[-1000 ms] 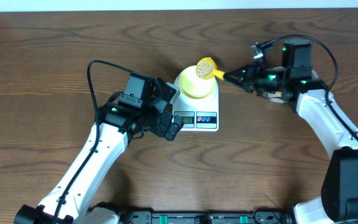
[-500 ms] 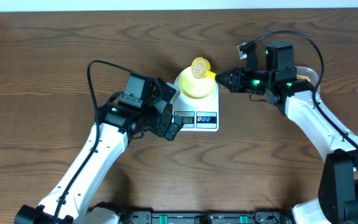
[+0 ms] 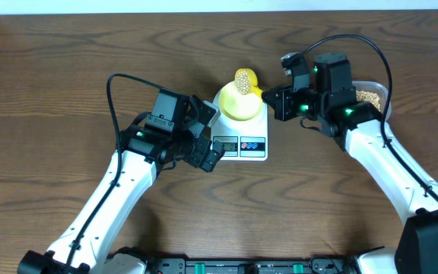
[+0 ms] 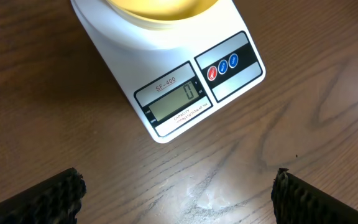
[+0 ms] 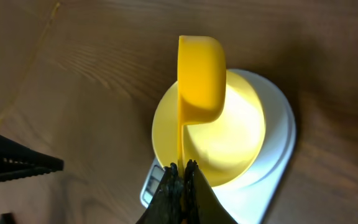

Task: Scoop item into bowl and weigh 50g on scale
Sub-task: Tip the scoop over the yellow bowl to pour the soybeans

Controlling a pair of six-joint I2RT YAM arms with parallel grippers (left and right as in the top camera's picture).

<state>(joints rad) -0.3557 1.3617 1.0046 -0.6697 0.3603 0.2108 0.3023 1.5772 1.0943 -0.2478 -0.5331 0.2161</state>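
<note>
The white scale [image 3: 258, 125] stands at the table's middle with the pale-yellow bowl [image 3: 240, 107] on it. In the left wrist view the scale's display [image 4: 174, 101] reads 0. My right gripper [image 3: 269, 98] is shut on the handle of a bright yellow scoop [image 3: 244, 81], which is full of tan beans and held over the bowl's far rim. In the right wrist view the scoop [image 5: 200, 77] shows from its underside above the bowl [image 5: 229, 140]. My left gripper [image 4: 176, 196] is open and empty over bare wood just before the scale.
A clear plastic container [image 3: 371, 95] with more beans stands at the right, behind my right arm. A black cable loops over the table at the left of the scale.
My right gripper has moved left and turned, keeping the full scoop over the bowl's far rim. The left arm has not moved.
</note>
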